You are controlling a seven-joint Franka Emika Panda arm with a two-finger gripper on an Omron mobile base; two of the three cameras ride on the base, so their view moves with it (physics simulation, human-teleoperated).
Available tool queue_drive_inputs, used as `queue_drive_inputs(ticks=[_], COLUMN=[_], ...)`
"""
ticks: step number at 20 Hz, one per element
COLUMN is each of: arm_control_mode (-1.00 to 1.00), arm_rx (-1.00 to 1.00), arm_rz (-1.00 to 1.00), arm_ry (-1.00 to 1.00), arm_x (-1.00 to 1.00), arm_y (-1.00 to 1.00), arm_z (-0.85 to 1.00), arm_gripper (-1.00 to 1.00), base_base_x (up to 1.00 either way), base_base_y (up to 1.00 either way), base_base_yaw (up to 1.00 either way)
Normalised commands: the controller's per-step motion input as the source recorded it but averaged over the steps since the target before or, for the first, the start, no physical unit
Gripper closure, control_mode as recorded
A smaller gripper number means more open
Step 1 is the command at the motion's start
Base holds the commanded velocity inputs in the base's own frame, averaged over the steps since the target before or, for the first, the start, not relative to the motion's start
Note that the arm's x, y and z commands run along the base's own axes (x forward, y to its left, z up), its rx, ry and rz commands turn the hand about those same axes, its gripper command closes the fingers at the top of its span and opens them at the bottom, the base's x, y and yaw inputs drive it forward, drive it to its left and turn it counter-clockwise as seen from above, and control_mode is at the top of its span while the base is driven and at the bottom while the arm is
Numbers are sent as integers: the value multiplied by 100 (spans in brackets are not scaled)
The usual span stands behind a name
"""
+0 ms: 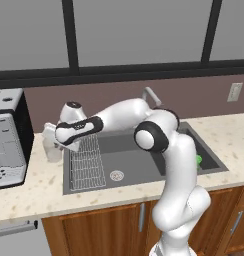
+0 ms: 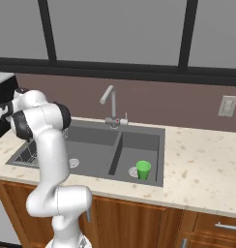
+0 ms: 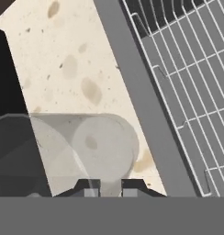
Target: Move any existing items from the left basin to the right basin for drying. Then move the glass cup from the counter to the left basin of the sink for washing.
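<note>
The glass cup (image 1: 51, 150) stands on the beige counter (image 1: 34, 185) just left of the sink (image 1: 144, 172). My gripper (image 1: 53, 137) reaches down onto its top. In the hand view the clear cup (image 3: 93, 147) sits right under the gripper (image 3: 112, 186). The two fingertips (image 3: 92, 187) stand close together with a narrow gap, apparently over the cup's near wall. The left basin (image 1: 134, 150) holds its silver wire rack (image 1: 88, 160) and a drain. A small green cup (image 2: 143, 169) stands in the right basin (image 2: 139, 145).
A white and black appliance (image 1: 8, 140) stands on the counter directly left of the glass cup. The silver tap (image 2: 110, 104) rises behind the sink's divider. A dark wall and a window run along the back of the counter.
</note>
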Motion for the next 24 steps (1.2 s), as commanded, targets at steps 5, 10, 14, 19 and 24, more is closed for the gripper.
queue_drive_inputs(ticks=[5, 10, 14, 19, 24], arm_control_mode=[-100, -100, -100, -100, -100], arm_rx=[0, -2, -4, -7, -11], arm_rz=[-1, -7, -15, -19, -22], arm_ry=[0, 8, 14, 17, 17], arm_x=[0, 0, 0, 0, 0], arm_y=[-73, -91, -97, -94, -64], arm_z=[40, 19, 0, 0, -10], arm_gripper=[100, 100, 100, 100, 100], base_base_x=[0, 0, 0, 0, 0], base_base_y=[0, 0, 0, 0, 0], base_base_yaw=[0, 0, 0, 0, 0])
